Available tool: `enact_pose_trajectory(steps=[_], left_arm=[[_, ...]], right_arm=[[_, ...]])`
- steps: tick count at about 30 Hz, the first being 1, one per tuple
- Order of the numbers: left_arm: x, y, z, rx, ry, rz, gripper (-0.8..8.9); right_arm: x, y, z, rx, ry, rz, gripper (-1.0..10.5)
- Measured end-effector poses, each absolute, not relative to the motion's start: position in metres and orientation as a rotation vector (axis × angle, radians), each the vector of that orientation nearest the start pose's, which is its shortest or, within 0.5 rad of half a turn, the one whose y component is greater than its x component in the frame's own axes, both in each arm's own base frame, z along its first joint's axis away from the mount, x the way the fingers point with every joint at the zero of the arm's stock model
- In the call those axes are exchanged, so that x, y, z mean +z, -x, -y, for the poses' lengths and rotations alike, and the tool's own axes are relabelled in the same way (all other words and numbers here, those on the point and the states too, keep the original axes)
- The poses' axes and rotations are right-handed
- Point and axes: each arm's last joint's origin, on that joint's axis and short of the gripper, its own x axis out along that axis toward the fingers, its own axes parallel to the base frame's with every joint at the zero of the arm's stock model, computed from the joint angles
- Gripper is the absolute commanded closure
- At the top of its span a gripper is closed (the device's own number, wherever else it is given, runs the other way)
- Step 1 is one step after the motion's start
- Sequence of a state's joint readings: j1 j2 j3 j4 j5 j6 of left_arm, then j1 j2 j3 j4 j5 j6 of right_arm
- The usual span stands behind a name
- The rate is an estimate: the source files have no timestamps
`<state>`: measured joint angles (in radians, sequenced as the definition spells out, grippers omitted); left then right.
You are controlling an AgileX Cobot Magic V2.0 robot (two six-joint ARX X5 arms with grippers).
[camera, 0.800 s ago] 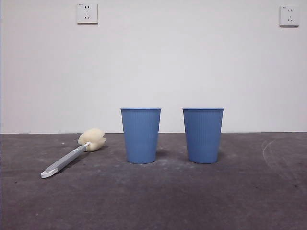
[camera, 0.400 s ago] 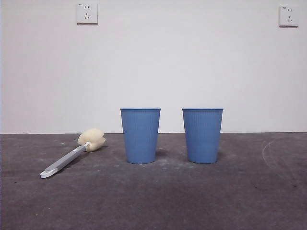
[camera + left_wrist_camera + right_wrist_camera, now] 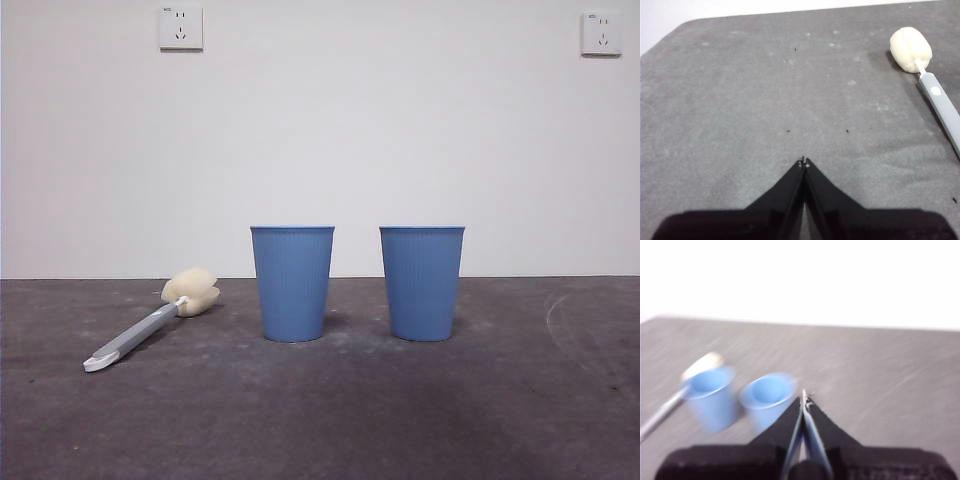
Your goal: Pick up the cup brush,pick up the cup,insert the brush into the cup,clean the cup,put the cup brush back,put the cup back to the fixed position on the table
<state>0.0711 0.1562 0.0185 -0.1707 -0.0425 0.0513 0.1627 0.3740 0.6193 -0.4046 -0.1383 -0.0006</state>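
Lying flat on the table (image 3: 420, 420), well off to the left side of the front view: the cup brush (image 3: 152, 320), cream sponge head toward the wall, grey handle running forward to the white tip nearest the camera. Standing upright near the middle of the table, side by side and apart, not touching: two blue ribbed tumblers, one cup (image 3: 292, 282) nearer the brush and the other cup (image 3: 422, 282) on its far side. Identical in look, so no telling which one belongs to the task.

Hovering above bare table, clenched with both jaws pressed tip to tip and gripping nothing: the left gripper (image 3: 803, 162). Off to one side of it and well apart, the cup brush (image 3: 926, 75), sponge head farther away, handle slanting back past the jaws without touching them.

Clenched likewise on nothing, jaws meeting at a point: the right gripper (image 3: 804, 396), seen in a blurred wrist picture. Just beside its tips, the nearer tumbler (image 3: 767, 402); beyond that the second tumbler (image 3: 710, 395), and past it a smeared trace of the brush (image 3: 680, 392). No contact with either cup visible. Neither arm visible in the front view.
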Motion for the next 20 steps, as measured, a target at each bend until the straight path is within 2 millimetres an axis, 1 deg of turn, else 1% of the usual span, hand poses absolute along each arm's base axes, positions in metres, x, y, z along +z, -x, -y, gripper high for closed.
enact_pose_trajectory(steps=[6,8,10,12,16,17,20], left_arm=[[0.139,-0.103,-0.009,0.104,-0.046,-0.340,8.17],[0.138,-0.103,-0.009,0.104,-0.046,-0.351,8.17],[0.137,-0.104,-0.009,0.103,-0.046,-0.358,8.17],[0.137,-0.105,-0.009,0.103,-0.046,-0.357,8.17],[0.137,-0.105,-0.009,0.103,-0.046,-0.362,8.17],[0.137,-0.105,-0.009,0.103,-0.046,-0.362,8.17],[0.137,-0.105,-0.009,0.103,-0.046,-0.364,8.17]], right_arm=[[0.245,-0.089,-0.009,0.171,0.021,-0.077,9.5],[0.224,-0.089,-0.007,0.133,0.023,-0.091,9.5],[0.198,-0.091,-0.006,0.091,0.025,-0.127,9.5],[0.178,-0.092,-0.006,0.088,0.026,-0.157,9.5],[0.156,-0.094,-0.006,0.087,0.027,-0.185,9.5],[0.153,-0.094,-0.006,0.086,0.026,-0.192,9.5],[0.153,-0.094,-0.006,0.086,0.027,-0.187,9.5]])
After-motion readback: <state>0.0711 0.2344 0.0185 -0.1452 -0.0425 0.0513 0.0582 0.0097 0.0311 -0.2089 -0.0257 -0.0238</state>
